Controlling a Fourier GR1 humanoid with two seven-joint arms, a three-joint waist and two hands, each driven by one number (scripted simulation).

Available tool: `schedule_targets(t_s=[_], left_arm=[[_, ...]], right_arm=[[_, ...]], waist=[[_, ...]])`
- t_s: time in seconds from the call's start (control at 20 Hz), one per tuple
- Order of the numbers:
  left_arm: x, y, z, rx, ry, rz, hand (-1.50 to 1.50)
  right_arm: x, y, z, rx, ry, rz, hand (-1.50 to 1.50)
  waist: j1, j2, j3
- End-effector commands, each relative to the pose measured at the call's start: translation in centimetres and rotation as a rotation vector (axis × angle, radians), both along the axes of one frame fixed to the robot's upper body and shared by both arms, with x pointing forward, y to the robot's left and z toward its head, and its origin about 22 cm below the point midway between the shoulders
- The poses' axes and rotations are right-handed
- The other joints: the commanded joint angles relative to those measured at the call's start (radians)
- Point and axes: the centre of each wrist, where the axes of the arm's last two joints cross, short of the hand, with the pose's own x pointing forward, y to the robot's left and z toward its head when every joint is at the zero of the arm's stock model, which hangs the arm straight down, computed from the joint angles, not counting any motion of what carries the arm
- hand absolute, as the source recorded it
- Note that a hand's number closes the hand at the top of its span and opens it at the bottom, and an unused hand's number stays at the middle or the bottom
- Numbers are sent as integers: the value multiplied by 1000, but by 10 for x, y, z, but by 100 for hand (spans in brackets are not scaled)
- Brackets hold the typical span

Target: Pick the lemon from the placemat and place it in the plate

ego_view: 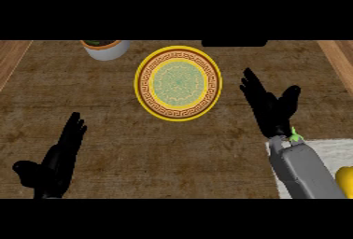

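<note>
Lemon (346,179) on white placemat (335,149) just beside my right forearm (307,172), my right hand (272,114) open, fingers straight, near the plate (178,83), my left hand (52,168) open too, low over the counter (103,116)

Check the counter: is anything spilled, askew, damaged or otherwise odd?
Nothing stands out. The plate lies flat and bare, the lemon sits on the placemat at the lower right, and the left hand and right hand are open.

Black hands (270,109), grey forearm (303,170)
</note>
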Motion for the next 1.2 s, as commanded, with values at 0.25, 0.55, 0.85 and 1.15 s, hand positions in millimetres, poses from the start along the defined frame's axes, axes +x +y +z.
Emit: schedule_targets(t_s=[0.25, 0.55, 0.85, 1.15], left_arm=[[15, 26, 0, 130, 101, 140, 0], [0, 22, -14, 75, 179, 134, 0], [11, 15, -13, 74, 170, 97, 0], [31, 0, -6, 89, 164, 42, 0]], right_arm=[[-54, -150, 66, -4, -269, -25, 150], [-97, -220, 26, -803, -331, -279, 150], [-149, -225, -35, -204, -454, -275, -150], [-190, -288, -29, -610, -316, -40, -150]], waist=[[-73, -3, 17], [-91, -3, 21], [-69, 2, 21], [0, 11, 15]])
